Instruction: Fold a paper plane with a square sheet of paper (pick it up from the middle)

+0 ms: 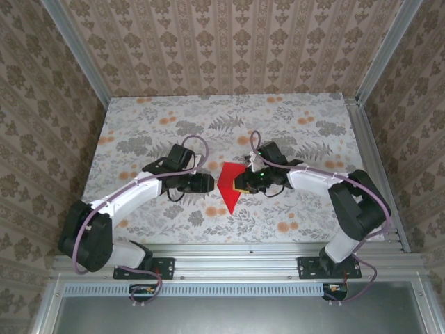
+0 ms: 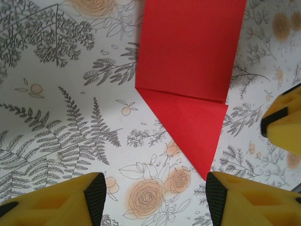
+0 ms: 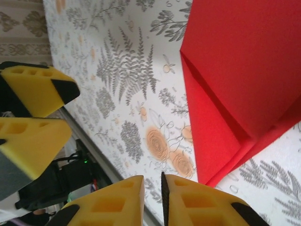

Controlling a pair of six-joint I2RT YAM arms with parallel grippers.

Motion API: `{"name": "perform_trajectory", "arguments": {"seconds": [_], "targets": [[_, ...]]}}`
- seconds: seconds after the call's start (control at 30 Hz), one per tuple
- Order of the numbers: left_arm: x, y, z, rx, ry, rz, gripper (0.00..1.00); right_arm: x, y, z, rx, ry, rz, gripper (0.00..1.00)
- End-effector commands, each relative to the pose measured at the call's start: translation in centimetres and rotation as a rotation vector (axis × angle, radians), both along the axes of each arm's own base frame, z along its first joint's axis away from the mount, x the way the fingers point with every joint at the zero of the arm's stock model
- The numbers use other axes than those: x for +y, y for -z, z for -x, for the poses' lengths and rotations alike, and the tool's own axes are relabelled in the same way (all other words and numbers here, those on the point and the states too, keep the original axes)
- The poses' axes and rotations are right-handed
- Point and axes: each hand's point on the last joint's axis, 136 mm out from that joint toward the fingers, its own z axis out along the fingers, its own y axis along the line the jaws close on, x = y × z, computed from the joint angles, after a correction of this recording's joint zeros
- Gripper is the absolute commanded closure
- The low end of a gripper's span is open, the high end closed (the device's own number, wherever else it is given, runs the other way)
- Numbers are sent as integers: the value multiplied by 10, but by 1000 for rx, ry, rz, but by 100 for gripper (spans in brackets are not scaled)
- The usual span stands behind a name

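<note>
Lying flat near the middle of the tabletop (image 1: 299, 118), a little closer to its near edge, the red paper (image 1: 228, 186) is folded, and its sharp tip points to that near edge. My left gripper (image 2: 156, 193) is moving just beside the paper's left side, jaws apart, nothing between them. My right gripper (image 3: 153, 193) is at the paper's right side, jaws almost together and empty.

You work in a robot test booth: metal frame rails (image 1: 243, 251) and wallpapered panels (image 1: 229, 42) box in a flower-print table (image 1: 208, 111).
</note>
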Motion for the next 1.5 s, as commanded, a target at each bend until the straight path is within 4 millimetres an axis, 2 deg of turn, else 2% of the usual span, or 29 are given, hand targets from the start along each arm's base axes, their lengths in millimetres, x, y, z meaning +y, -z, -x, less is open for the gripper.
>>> {"name": "perform_trajectory", "arguments": {"seconds": [0.0,0.3,0.57,0.8,1.07,1.47], "targets": [[-7,-17,-5,-10,-28,122,39,3,12,-8,-5,1,57,82],[-5,-8,-6,28,-36,164,39,-2,49,-5,36,-37,151,86],[-8,-2,-5,54,-32,172,40,-14,70,-1,57,-44,204,89],[-11,8,-3,84,-43,183,40,-23,81,0,69,-39,209,92],[-29,18,-3,104,-46,202,40,-34,89,4,93,-24,182,97],[-55,41,-22,97,-187,215,44,-45,104,10,109,6,155,100]]}}
